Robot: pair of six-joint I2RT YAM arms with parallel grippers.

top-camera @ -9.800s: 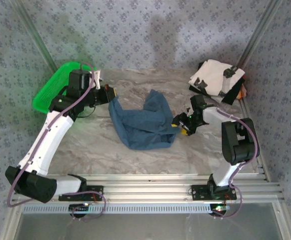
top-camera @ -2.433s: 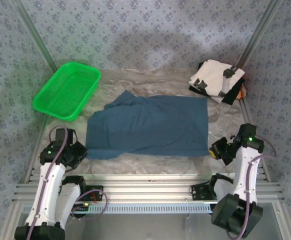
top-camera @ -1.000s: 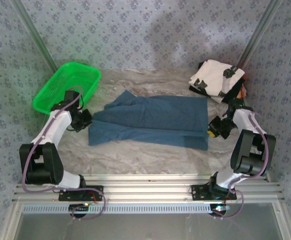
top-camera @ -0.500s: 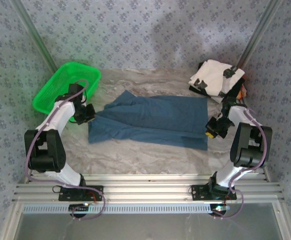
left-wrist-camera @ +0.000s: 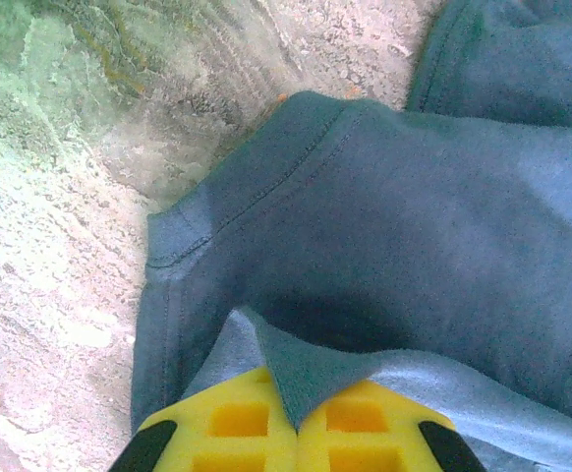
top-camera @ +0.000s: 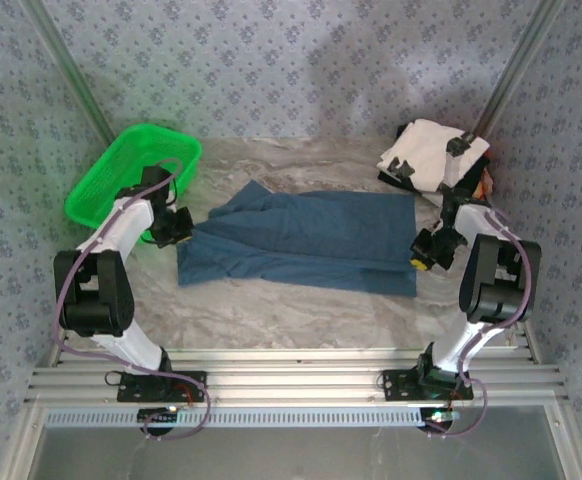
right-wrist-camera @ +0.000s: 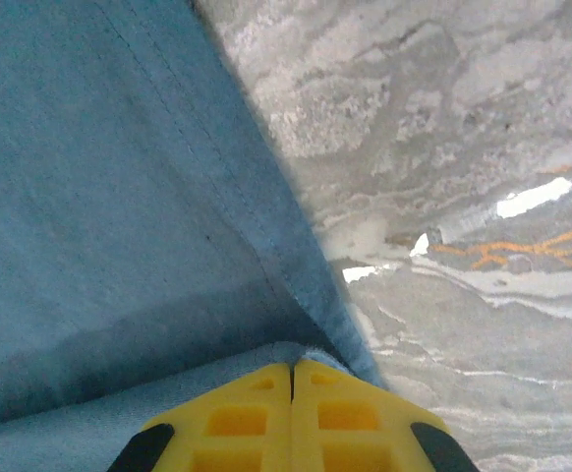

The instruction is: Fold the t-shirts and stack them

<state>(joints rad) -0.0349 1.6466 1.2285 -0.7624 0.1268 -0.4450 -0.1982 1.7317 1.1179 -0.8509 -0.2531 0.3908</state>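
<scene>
While left pincer [top-camera: 178, 228], right pincer [top-camera: 423, 254] clamp blue shirt [top-camera: 301, 240], shirt apparently narrower.

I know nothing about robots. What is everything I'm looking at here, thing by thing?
blue t-shirt: one, dusty blue, lying flat across the middle of the table.
stack of folded shirts: one pile, top one white with black patches, far right corner.
basket: one, bright green mesh, far left.
table: one, grey marbled top.
backdrop: grey-blue patterned cloth, behind and at both sides.
left gripper: one, yellow pads, shut on the blue t-shirt's left edge.
right gripper: one, yellow pads, shut on the blue t-shirt's right edge.
</scene>
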